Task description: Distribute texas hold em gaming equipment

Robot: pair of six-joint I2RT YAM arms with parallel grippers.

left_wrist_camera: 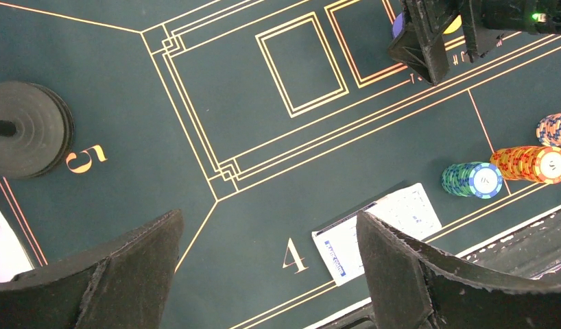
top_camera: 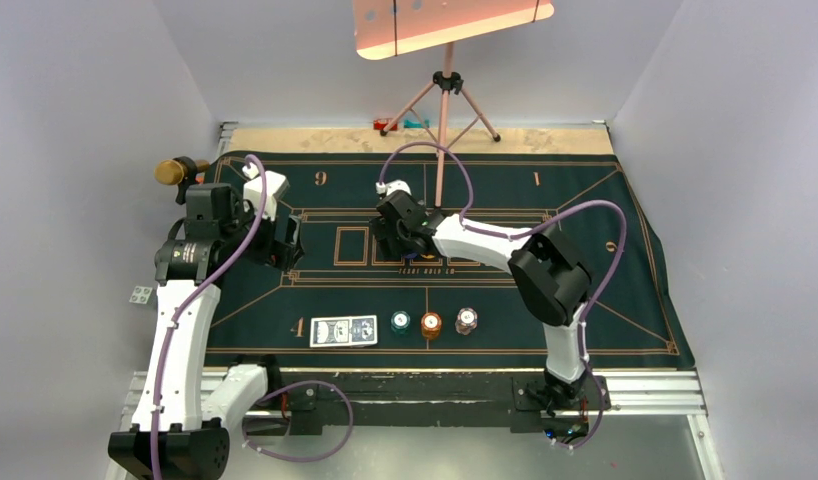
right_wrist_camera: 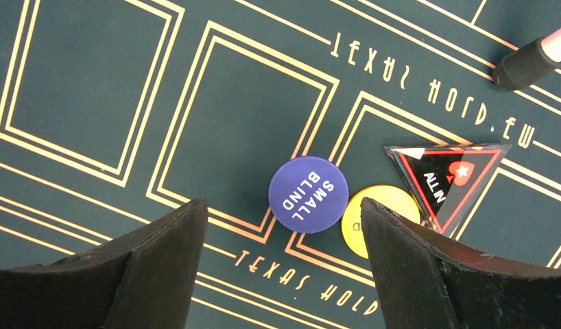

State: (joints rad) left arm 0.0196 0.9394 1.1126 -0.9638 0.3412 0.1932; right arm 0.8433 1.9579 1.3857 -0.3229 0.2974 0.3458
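A blue-backed card deck (top_camera: 343,330) lies near the mat's front edge, with teal (top_camera: 401,321), orange-brown (top_camera: 431,325) and white (top_camera: 467,320) chip stacks to its right. My right gripper (right_wrist_camera: 284,271) is open just above the mat centre. A blue "small blind" disc (right_wrist_camera: 308,194) lies between and just ahead of its fingertips. A yellow disc (right_wrist_camera: 374,214) is half hidden behind the right finger. A red-edged triangular marker (right_wrist_camera: 446,177) lies beside that. My left gripper (left_wrist_camera: 271,274) is open and empty, high above the "4", with the deck (left_wrist_camera: 401,212) partly behind its right finger.
A tripod (top_camera: 445,100) holding a tilted board stands at the mat's back centre, and one foot (right_wrist_camera: 528,64) shows close to the marker. A black round object (left_wrist_camera: 27,129) sits at the mat's left by the "5". The green mat (top_camera: 585,290) covers most of the table.
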